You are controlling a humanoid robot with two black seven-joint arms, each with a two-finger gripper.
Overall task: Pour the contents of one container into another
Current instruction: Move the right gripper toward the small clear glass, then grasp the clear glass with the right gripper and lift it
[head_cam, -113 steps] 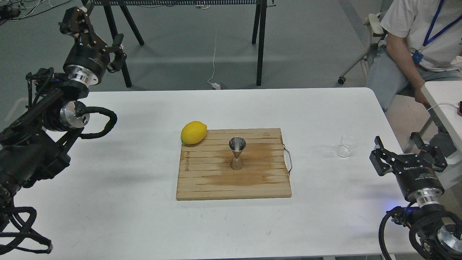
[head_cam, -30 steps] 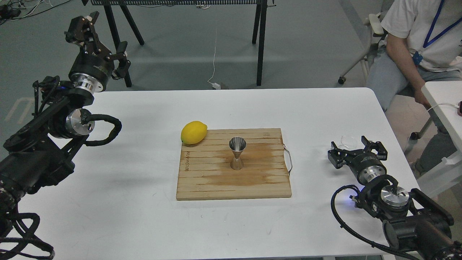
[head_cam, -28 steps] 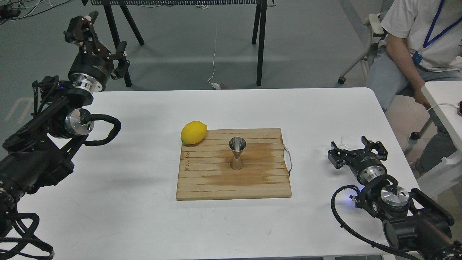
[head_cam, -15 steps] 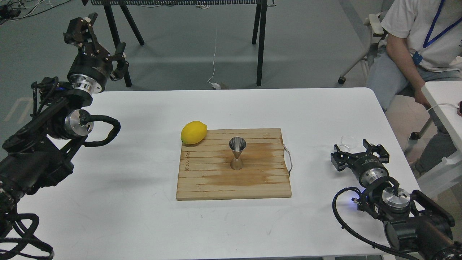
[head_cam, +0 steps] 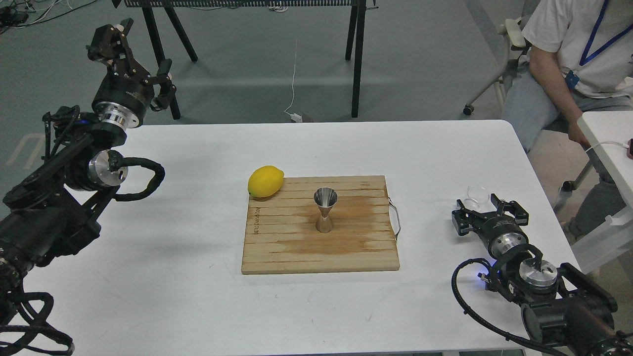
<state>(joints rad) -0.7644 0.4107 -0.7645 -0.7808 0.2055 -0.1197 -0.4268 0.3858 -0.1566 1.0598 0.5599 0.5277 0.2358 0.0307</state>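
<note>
Clear cup (head_cam: 477, 195) stands on the white bench (head_cam: 198, 277), right of the wooden board (head_cam: 296, 252), with the right claw (head_cam: 487, 208) spread wide just in front of it, gripping nothing. Steel jigger (head_cam: 325, 209) stands upright mid-board, a lemon (head_cam: 265, 181) at the corner. The left claw (head_cam: 134, 49) hangs raised, fingers parted.

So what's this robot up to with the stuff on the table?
It is set to pour from the small clear cup into the steel jigger, which stands upright on the wooden board near a lemon. The right gripper sits open, low on the table just in front of the cup, not holding it yet. The left gripper is open and raised off to the side.
</note>
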